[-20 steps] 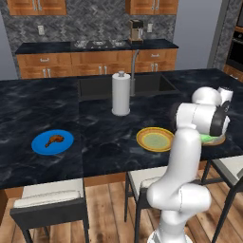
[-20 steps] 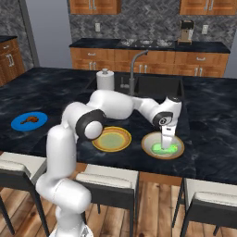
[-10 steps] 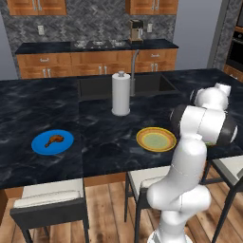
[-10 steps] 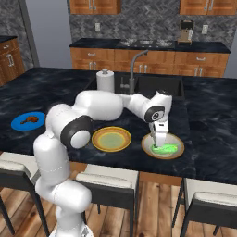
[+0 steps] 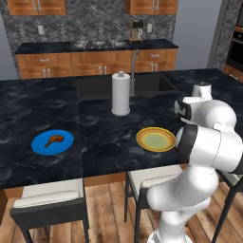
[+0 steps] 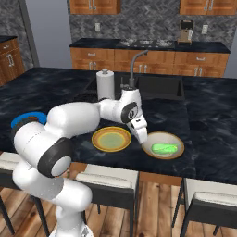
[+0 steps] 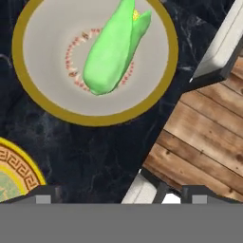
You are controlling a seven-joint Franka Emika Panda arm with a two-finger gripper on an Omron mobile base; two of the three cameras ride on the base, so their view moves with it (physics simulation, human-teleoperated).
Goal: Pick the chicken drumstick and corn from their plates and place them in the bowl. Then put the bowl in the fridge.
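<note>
Corn [image 7: 114,50] lay inside the bowl [image 7: 28,90], all green with a bit of yellow at one end. In the right base view the corn [image 6: 164,148] sat in the middle of the bowl [image 6: 177,141], near the front edge of the dark counter [image 6: 208,143]. The gripper [image 6: 140,131] was above the counter, just beside the bowl, between it and the yellow-rimmed plate [image 6: 111,139]. Its fingers were spread wide and held nothing. The yellow-rimmed plate had no food on it. Far off to the left side, the chicken drumstick [image 5: 54,140] lay on the blue plate [image 5: 66,144]. A white paper towel roll [image 5: 120,94] stood upright by the sink [image 5: 152,85]. Stools [image 5: 47,201] stood on the wood floor by the counter.
</note>
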